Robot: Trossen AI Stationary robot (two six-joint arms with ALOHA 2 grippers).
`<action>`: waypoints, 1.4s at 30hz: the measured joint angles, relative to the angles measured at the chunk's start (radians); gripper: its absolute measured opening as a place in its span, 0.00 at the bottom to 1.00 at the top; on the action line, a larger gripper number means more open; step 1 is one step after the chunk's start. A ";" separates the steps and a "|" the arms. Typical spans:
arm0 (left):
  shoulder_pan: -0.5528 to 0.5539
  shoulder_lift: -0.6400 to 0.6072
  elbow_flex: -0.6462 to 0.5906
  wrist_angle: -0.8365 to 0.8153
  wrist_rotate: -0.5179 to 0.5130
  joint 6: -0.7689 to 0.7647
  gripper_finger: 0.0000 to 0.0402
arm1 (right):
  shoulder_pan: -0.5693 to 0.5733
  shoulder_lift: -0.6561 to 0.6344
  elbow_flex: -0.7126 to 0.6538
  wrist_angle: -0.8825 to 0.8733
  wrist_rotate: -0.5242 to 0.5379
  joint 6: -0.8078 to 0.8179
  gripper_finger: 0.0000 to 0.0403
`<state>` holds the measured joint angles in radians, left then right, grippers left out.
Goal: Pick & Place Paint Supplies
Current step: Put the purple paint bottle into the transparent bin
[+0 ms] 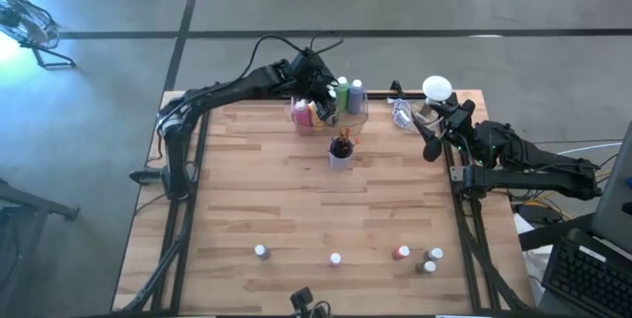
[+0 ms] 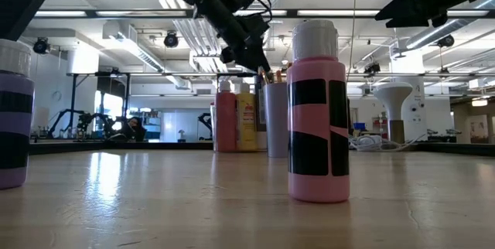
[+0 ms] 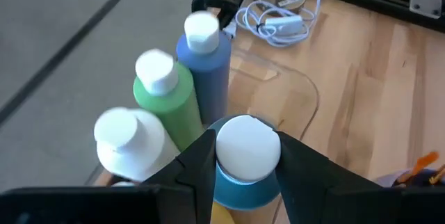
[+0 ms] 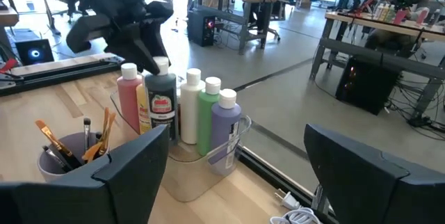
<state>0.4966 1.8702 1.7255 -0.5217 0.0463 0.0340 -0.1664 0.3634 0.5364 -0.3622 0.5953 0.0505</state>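
My left gripper hangs over the clear container at the table's far edge, shut on a tall dark teal paint bottle. Red, yellow, white, green and purple-blue tall bottles stand upright in that container. Several small bottles stand near the front edge, among them a pink one and a purple one. Beside the table's right edge my right gripper stands open with nothing between its fingers. My left gripper pinches the teal bottle's white cap between its two fingers. The fingers slant down from the table's left. The bottle hangs upright below them among the other bottles. Those bottles hide whether its base rests on the container's floor.
A cup of paintbrushes stands just in front of the container. A white lamp and a coiled cable sit at the far right corner. Bare wood lies across the table's middle.
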 joint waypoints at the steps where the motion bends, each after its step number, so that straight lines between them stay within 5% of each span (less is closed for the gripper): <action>1: 0.002 0.000 -0.008 0.004 0.004 -0.003 0.32 | 0.000 0.000 0.000 0.000 0.000 0.000 0.82; 15: 0.006 0.000 -0.112 0.104 0.020 -0.004 0.32 | 0.000 0.000 0.000 0.000 0.000 0.000 0.89; 42: 0.004 -0.003 -0.200 0.217 0.045 0.043 0.36 | 0.000 0.000 0.000 0.000 0.000 -0.001 0.71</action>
<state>0.5011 1.8675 1.5255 -0.3049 0.0908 0.0772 -0.1665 0.3634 0.5365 -0.3622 0.5953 0.0499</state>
